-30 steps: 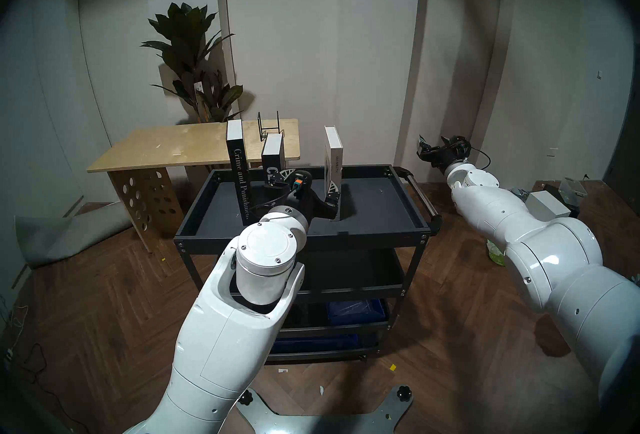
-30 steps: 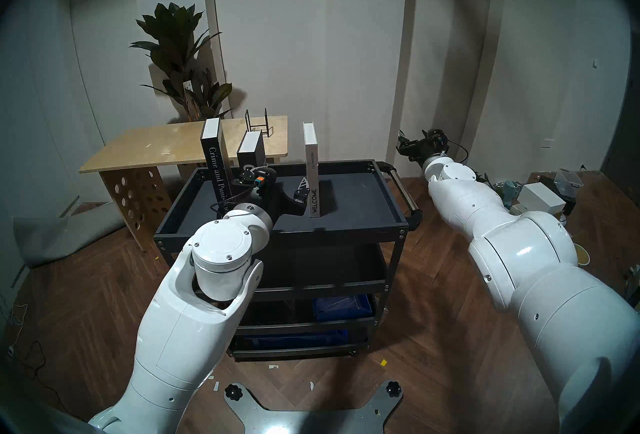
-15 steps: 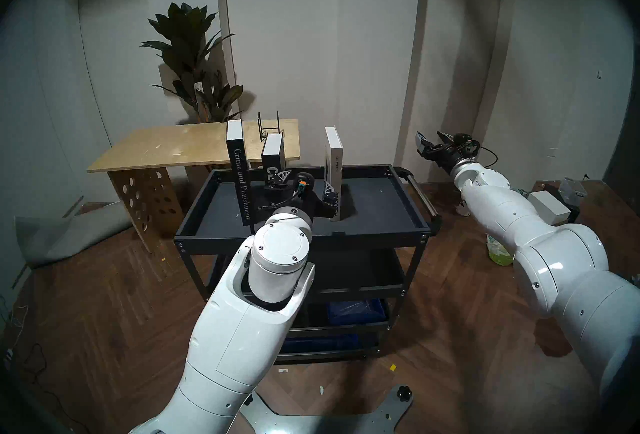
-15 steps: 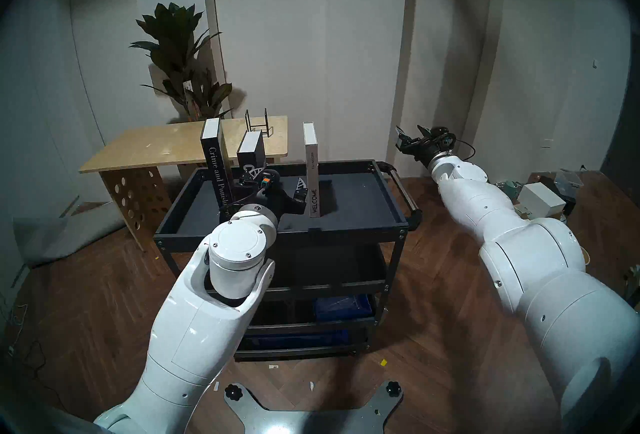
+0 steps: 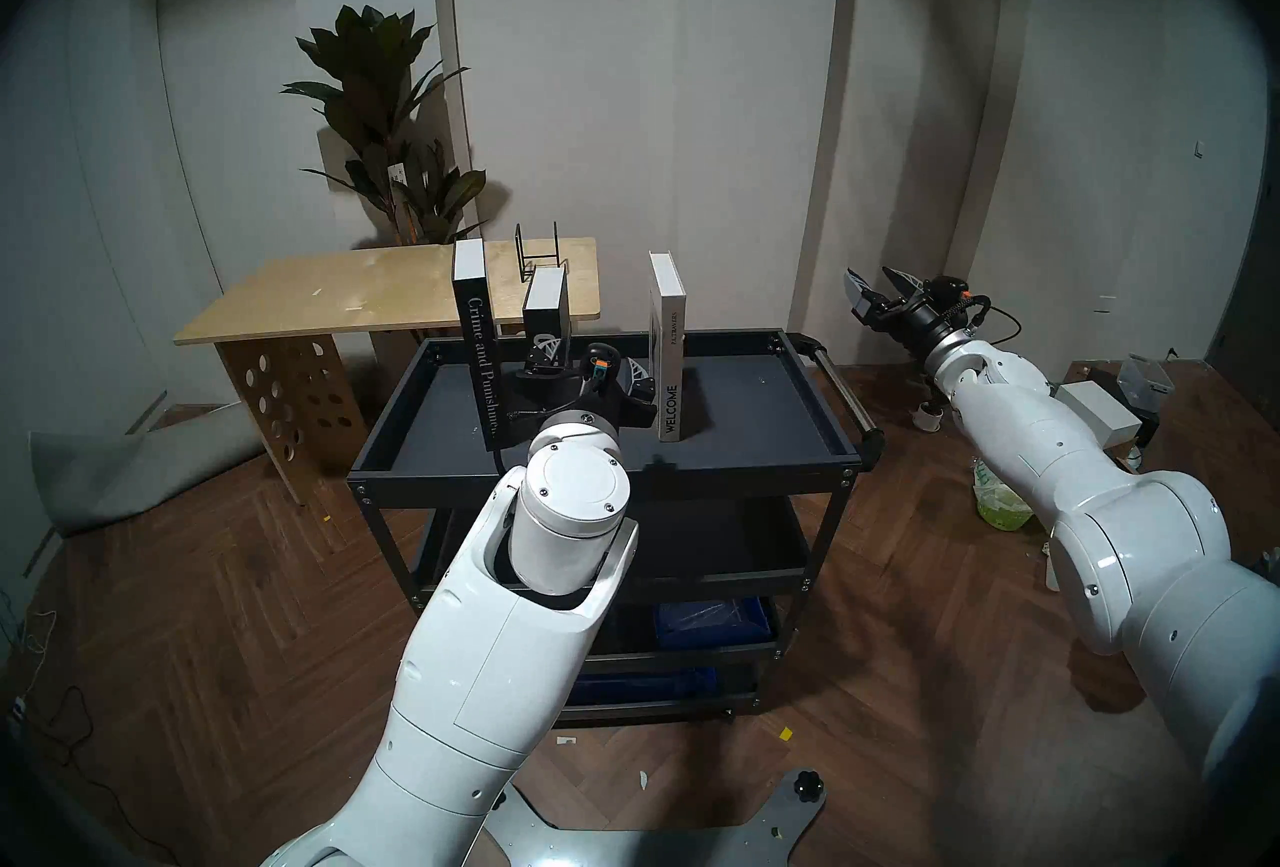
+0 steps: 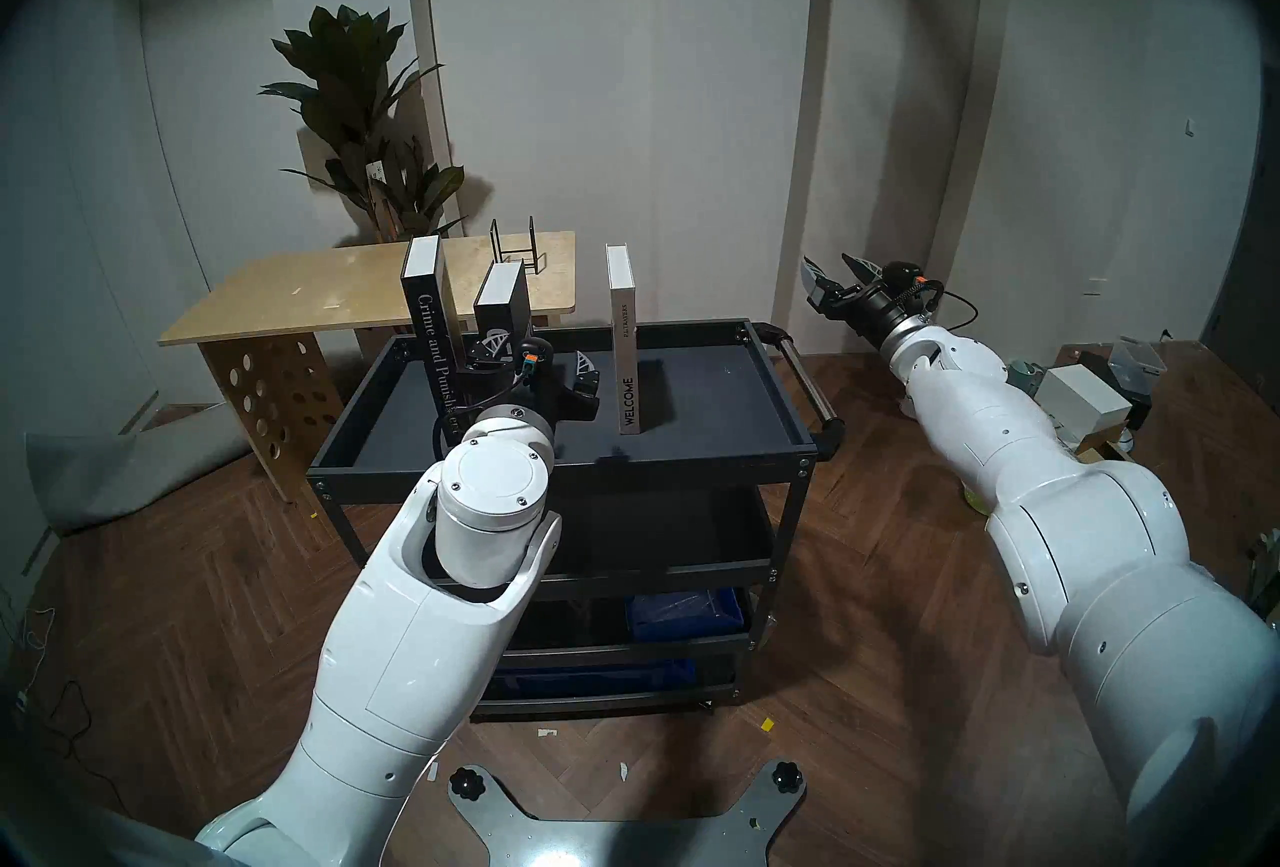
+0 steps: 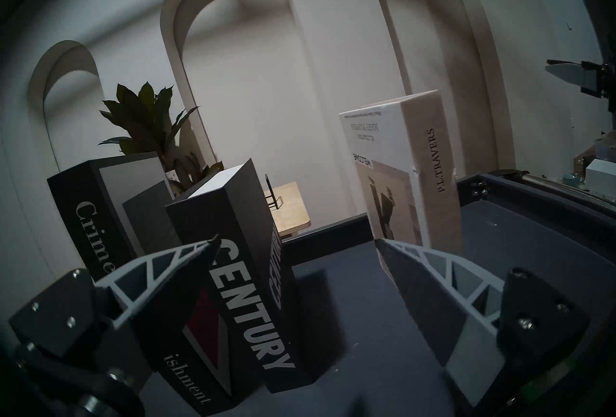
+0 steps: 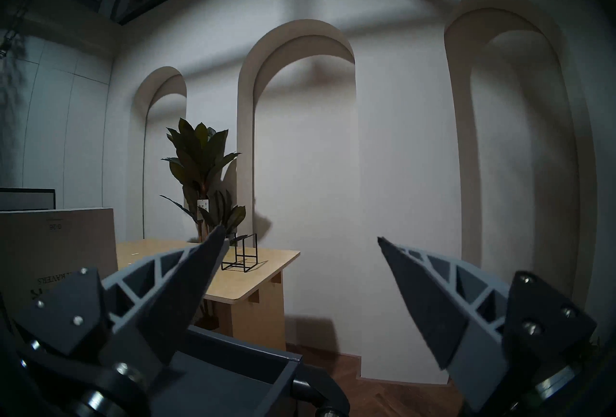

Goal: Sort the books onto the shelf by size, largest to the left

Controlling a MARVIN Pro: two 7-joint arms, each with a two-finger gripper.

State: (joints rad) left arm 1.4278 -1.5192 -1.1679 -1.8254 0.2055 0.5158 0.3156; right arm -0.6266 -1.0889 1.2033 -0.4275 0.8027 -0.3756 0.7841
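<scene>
Left gripper [image 5: 589, 368], a black two-finger pincer with white lattice-ribbed fingers, hangs low over the flat dark grey rimmed top tray [image 5: 762, 422] of the black metal multi-tier cart, its jaws spread wide and holding nothing. In the left wrist view its left finger [image 7: 160, 276] lies in front of the shorter thick black hardback lettered "CENTURY" [image 7: 246, 303]; whether it touches the book cannot be told. Its right finger [image 7: 443, 289] lies near the foot of the slim white hardback marked "WELCOME" [image 5: 668, 353]; contact cannot be confirmed.

All three books stand upright on the tray. The tall black hardback titled "Crime and Punishment" [image 5: 478, 346] is farthest to the robot's left. The "CENTURY" volume stands just beside it, set further back. The white volume stands well apart to the right, with bare tray beyond it.

Right gripper [image 5: 874, 290], of the same build, is raised off the cart's handle end, clear of the tray, jaws wide apart and empty.

A light plywood table [image 5: 332, 297] stands behind the cart.
</scene>
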